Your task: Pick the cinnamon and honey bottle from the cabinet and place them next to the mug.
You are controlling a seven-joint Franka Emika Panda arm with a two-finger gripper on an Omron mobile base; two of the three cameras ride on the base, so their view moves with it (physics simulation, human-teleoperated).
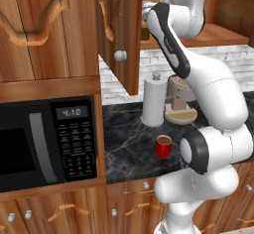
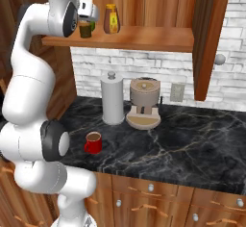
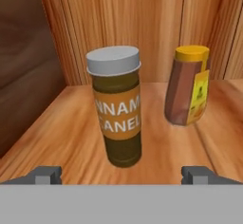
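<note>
So the cinnamon point(image 3: 117, 108) jar stands upright on the cabinet point(image 3: 61, 137) shelf, ahead of the spread finger tips point(image 3: 46, 174), not touching either. The honey bottle point(image 3: 189, 86) sits upright to its right, further back, a gap between them.

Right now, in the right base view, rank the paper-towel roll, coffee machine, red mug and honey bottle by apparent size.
1. Paper-towel roll and coffee machine: about alike, the roll taller, the machine wider.
2. Honey bottle and red mug: close; the mug stands nearer the camera, so their order is unsure.
</note>
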